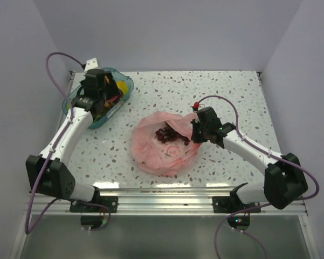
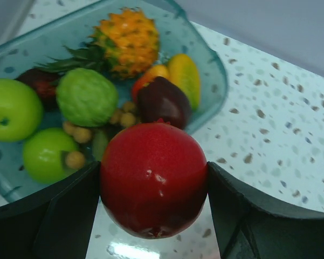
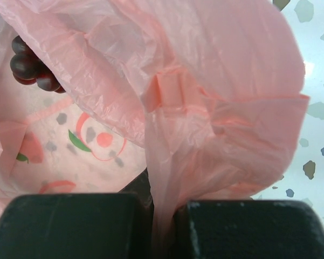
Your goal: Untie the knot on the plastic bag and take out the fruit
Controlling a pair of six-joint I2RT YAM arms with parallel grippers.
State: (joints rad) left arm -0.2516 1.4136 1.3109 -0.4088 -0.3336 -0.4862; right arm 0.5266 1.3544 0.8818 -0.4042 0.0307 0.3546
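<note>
The pale-pink plastic bag lies in the middle of the table with its mouth open, and dark purple grapes sit inside. No knot shows in any view. My right gripper is at the bag's right edge, shut on a bunched fold of the plastic bag; the grapes show at the upper left of its view. My left gripper hangs at the blue tray, shut on a round red fruit that touches both fingers.
The clear blue tray at the back left holds a small pineapple, green apples, a rough green fruit, a dark purple fruit and other small pieces. White walls enclose the speckled table.
</note>
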